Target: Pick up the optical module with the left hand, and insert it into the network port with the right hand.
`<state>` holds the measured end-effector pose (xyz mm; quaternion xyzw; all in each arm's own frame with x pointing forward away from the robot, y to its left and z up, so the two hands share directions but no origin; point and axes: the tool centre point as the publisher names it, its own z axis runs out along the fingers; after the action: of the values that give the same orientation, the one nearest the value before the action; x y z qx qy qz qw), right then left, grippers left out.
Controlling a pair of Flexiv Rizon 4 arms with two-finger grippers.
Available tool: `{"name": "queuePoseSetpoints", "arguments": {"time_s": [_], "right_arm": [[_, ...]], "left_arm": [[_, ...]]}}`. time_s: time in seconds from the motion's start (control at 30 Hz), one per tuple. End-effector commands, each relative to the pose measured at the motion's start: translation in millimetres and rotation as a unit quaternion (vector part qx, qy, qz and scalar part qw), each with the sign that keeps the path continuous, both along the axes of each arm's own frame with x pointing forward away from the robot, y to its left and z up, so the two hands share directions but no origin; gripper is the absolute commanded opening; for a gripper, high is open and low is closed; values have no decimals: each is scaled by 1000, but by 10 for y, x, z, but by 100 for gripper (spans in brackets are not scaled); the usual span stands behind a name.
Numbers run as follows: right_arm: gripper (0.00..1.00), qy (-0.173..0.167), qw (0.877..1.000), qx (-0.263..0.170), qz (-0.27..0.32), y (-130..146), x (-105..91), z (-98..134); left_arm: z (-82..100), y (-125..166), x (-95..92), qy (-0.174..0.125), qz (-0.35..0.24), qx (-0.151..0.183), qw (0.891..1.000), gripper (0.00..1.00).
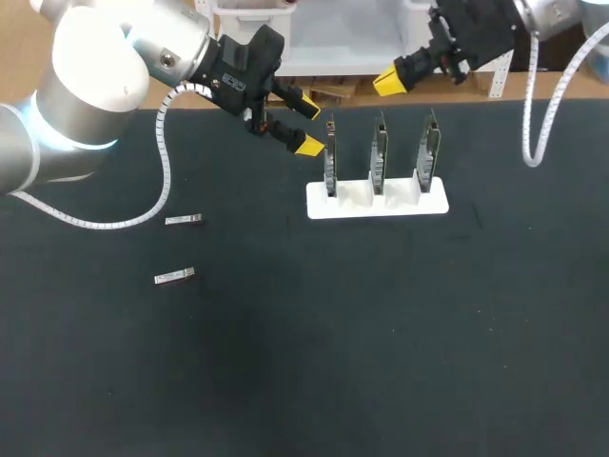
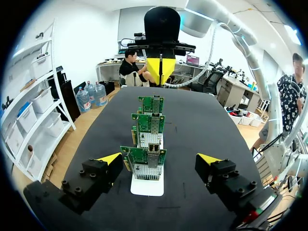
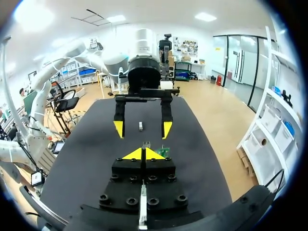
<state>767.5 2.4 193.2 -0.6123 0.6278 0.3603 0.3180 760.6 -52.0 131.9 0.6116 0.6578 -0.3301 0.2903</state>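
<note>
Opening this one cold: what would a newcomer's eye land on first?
A white stand holding three upright green circuit cards in a row, at the far middle of the black table. The left gripper hangs open, yellow tips spread, at the row's left end, while the right gripper sits shut above the table's far edge. Two small silver optical modules lie apart from both grippers on the table's left side.

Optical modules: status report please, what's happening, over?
Left gripper open, empty, by the end network card. Right gripper shut, holding nothing. Both optical modules lie on the table, untouched. Nothing in the way.
</note>
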Motion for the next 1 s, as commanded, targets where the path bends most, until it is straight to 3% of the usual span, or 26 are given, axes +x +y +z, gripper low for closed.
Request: {"name": "queuePoseSetpoints", "arguments": {"time_s": [0.03, 0.53, 1.0], "right_arm": [[0, 2, 1000, -1, -8, -124, -97, -20], [0, 14, 1000, -17, 3, -296, -253, -132], [0, 15, 999, -32, 5, -377, -223, -227]], "left_arm": [[3, -5, -3, 0, 1, 2, 1000, 100], [3, -5, -3, 0, 1, 2, 1000, 100], [3, -5, -3, 0, 1, 2, 1000, 100]]}}
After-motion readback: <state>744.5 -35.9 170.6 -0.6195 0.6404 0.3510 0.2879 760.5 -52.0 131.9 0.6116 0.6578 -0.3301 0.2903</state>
